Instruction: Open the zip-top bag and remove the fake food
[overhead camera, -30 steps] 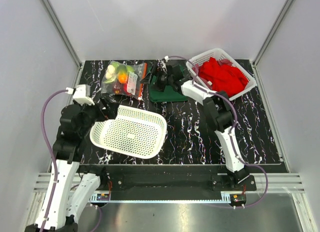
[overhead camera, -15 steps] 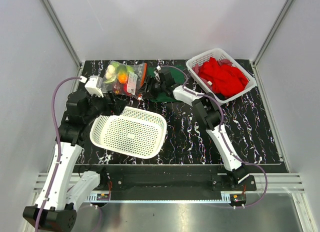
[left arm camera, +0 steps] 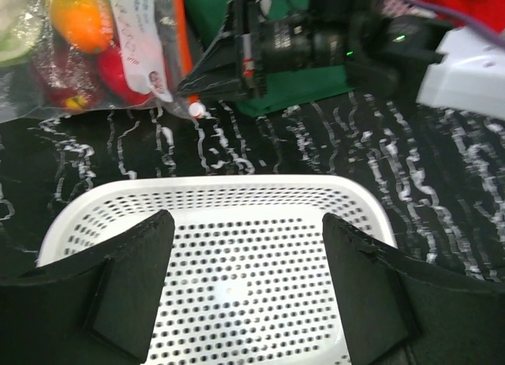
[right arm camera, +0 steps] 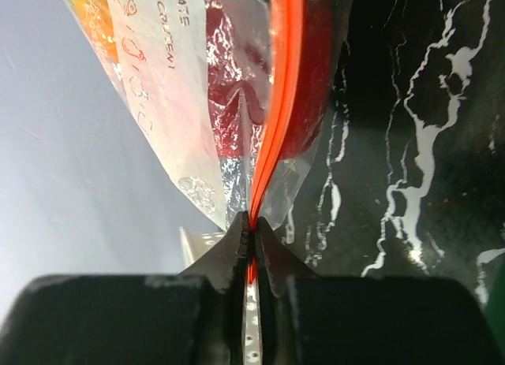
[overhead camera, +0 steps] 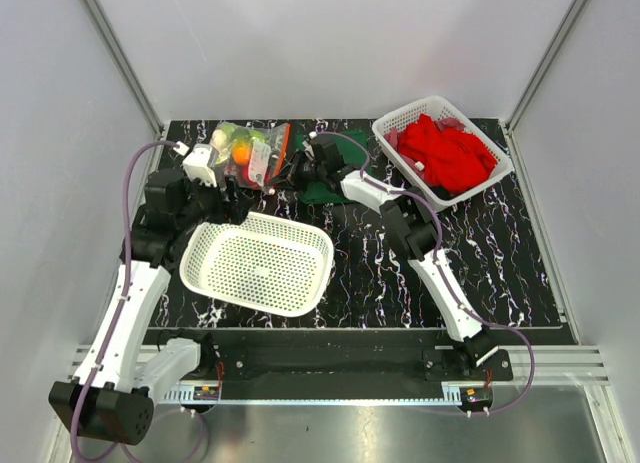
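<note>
Opening step: right gripper (right arm camera: pixel 251 225) pinches the zip strip (right arm camera: pixel 282 81) of the zip-top bag (right arm camera: pixel 170 89). Left gripper (left arm camera: pixel 246 282) hangs spread over the white basket (left arm camera: pixel 260 181); it probably needs the other lip next.

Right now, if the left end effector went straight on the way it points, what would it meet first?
Probably the right end effector: the open left end effector aims over the white basket towards it. The clear zip-top bag lies beyond the rim, though depth is unclear.
</note>
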